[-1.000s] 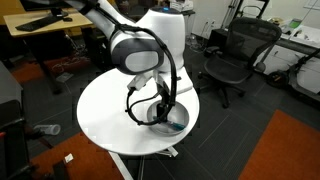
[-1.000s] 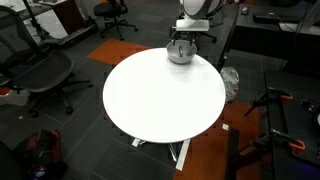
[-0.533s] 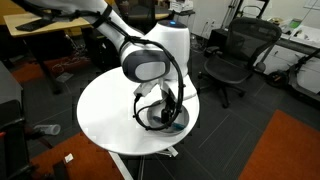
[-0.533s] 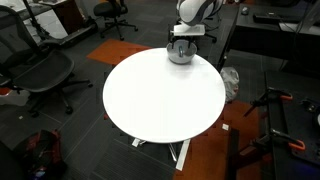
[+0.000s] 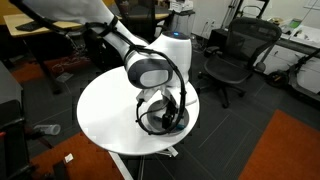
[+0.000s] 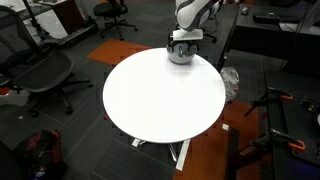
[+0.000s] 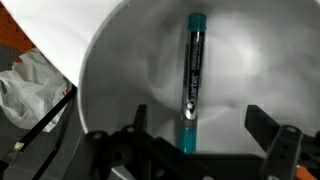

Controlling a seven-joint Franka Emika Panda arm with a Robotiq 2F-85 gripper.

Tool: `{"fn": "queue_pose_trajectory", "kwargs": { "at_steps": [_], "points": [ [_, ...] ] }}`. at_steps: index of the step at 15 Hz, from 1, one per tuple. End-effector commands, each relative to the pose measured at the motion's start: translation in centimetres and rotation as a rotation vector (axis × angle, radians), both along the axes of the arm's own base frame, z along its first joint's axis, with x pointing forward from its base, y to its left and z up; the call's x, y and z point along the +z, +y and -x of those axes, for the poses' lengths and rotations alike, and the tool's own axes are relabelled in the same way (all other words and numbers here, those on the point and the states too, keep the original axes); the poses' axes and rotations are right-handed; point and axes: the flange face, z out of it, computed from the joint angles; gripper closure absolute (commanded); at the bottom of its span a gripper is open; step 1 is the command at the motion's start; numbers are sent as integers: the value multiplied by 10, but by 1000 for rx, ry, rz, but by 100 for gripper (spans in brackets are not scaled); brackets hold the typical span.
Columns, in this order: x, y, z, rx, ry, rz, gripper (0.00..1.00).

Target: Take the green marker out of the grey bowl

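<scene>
Office-like room: dark grey carpet with a rust-orange patch [image 5: 290, 150], black mesh office chairs [image 5: 232, 58] standing about, and a wooden desk [image 5: 40, 38] at the back in an exterior view.

In the middle, in both exterior views, a round white bench [image 5: 105, 110], smooth and matte, on a white base. On the floor just beside it in an exterior view, a crumpled white bag [image 6: 230, 82]. Well apart, near a corner of that picture, a red-and-black bag [image 6: 40, 150].

Close to the bench's edge, the grey bowl [image 6: 180, 55]. Directly above it, pointing straight down from the white arm [image 5: 150, 72], the claw [image 5: 166, 116], hiding part of the bowl in that exterior view.

From the wrist view: the bowl's pale, smooth inside across most of the picture, with a strip of white bench top at the upper left and floor with the white bag at the lower left.

Flat on the bowl's bottom, the green marker [image 7: 192, 80], lying lengthwise up the picture with its teal cap at the far end and a dark barrel in the middle.

Claw spread wide open. Dark fingers [image 7: 268, 128] within the bowl's rim, one on either side of the marker's near end, with a clear gap on each side and nothing gripped.
</scene>
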Motion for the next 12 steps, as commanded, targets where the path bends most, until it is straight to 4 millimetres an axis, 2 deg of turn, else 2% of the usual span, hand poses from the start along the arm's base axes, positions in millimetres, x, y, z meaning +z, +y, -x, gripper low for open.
{"fn": "queue_pose_trajectory", "kwargs": {
  "at_steps": [1, 10, 11, 12],
  "points": [
    [-1, -5, -5, -3, 28, -20, 26],
    [-3, -10, -5, -9, 37, -25, 95],
    [-3, -10, -4, -10, 37, -25, 99],
    [-2, -10, -4, -9, 36, -26, 98]
  ]
}}
